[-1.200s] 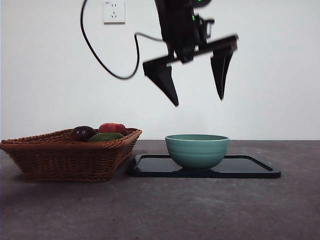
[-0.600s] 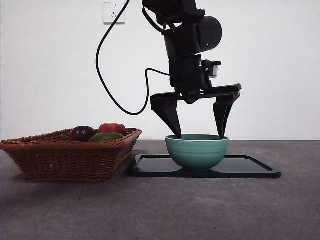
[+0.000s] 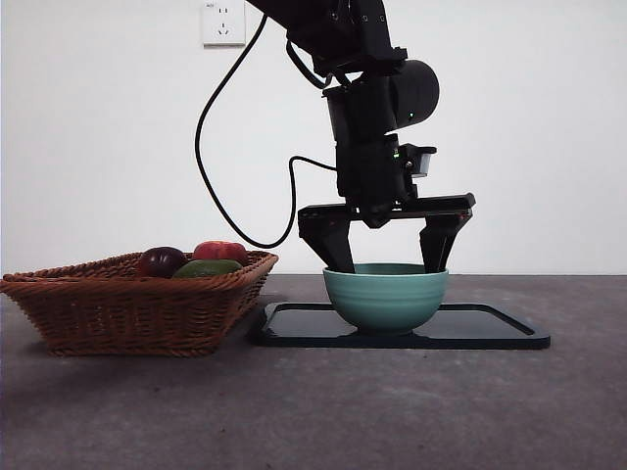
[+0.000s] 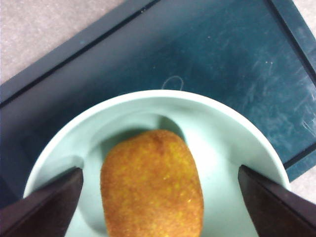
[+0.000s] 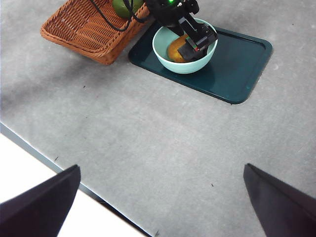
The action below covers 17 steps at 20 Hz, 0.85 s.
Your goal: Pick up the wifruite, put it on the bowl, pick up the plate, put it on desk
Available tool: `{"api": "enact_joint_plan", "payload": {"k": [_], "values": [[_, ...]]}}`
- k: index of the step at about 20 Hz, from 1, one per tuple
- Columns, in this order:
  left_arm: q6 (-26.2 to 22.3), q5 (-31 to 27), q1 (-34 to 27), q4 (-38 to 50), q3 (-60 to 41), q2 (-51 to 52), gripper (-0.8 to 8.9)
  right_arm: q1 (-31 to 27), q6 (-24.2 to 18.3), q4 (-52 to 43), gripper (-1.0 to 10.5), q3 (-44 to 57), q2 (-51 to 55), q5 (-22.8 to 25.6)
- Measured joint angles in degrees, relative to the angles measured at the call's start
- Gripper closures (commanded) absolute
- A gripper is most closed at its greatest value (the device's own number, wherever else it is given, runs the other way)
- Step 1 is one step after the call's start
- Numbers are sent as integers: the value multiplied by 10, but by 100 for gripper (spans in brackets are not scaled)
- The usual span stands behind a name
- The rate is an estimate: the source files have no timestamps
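While my right gripper (image 5: pixel 158 202) waits high over the near desk (image 5: pixel 148 133), jaws spread wide and holding nothing, the work sits farther back. On the dark teal tray (image 3: pixel 490 333) stands the mint-green bowl (image 3: pixel 386 297), at the tray's nine o'clock end as the right wrist camera sees it. Inside the bowl lies the wifruite (image 4: pixel 150 185), orange-brown and rough-skinned, resting on the bowl's floor. My left gripper (image 3: pixel 386 262) hangs straight down over the bowl, its two black jaws spread apart, one tip dipping at each side of the rim; neither jaw touches the fruit, which lies free between them.

From the front, the bowl's wall hides the wifruite completely, and both jaw tips vanish behind the rim. The left wrist camera cuts off the fruit's near end and most of the tray.

Beside the tray, toward nine o'clock, is the wicker basket (image 3: pixel 127 304), its corner close to the tray's edge. Over its rim show a dark purple fruit (image 3: pixel 161 261), a red one (image 3: pixel 221 251) and a green one (image 3: pixel 208 267); whatever else it holds is hidden. Farthest back, a wall socket (image 3: pixel 223 22) is cropped by the frame's top.
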State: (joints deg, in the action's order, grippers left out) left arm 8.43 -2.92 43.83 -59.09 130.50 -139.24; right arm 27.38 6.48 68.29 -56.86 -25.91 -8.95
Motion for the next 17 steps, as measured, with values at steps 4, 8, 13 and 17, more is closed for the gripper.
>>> {"api": "enact_joint_plan", "payload": {"k": [4,8,13,17], "values": [[0,0,0,2,3,-4,396,0,0,0,367,0,0,0],[0,0,-1,-1,3,-9,419,0,0,0,367,0,0,0],[0,-1,-3,-7,3,-10,539,0,0,0,367,0,0,0],[-2,-1,-6,-7,3,-10,538,0,0,0,367,0,0,0]]}}
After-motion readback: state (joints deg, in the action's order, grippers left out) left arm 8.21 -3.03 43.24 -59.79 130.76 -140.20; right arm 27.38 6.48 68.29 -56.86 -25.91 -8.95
